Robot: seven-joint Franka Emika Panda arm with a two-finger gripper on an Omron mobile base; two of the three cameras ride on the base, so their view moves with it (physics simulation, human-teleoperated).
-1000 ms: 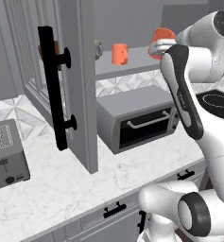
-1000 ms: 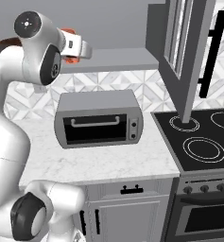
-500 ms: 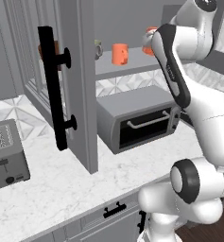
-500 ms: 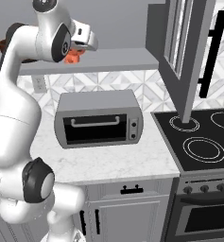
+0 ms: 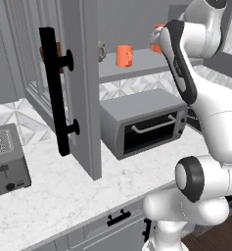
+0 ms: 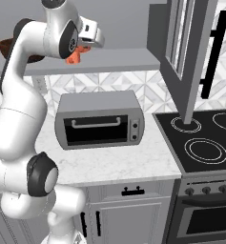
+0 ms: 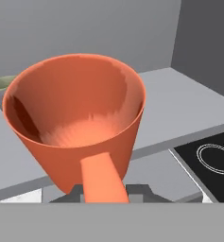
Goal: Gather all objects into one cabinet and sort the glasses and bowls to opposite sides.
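Note:
My gripper (image 6: 84, 46) is shut on the handle of an orange mug (image 7: 75, 123), holding it just above the grey shelf (image 6: 119, 60) of the open wall cabinet. The held mug (image 5: 157, 43) hangs at the shelf's right part, tilted so the hand view looks into it. A second orange mug (image 5: 123, 55) stands upright on the shelf to its left. Further left, a pale mug (image 5: 102, 49) is half hidden by the open door (image 5: 83, 98); its rim (image 7: 1, 85) peeks out behind the held mug. The dark brown bowl (image 6: 5, 45) sits at the shelf's left end, mostly behind my arm.
A grey toaster oven (image 6: 100, 121) stands on the marble counter (image 5: 63, 191) below the shelf. The door's long black bar handle (image 5: 54, 90) juts toward me. A toaster (image 5: 7, 159) is at the left, a black stovetop (image 6: 205, 143) at the right.
My arm has stretched up and forward, its elbow still below the shelf. The held orange mug has shifted slightly deeper into the cabinet. The grip has stayed shut.

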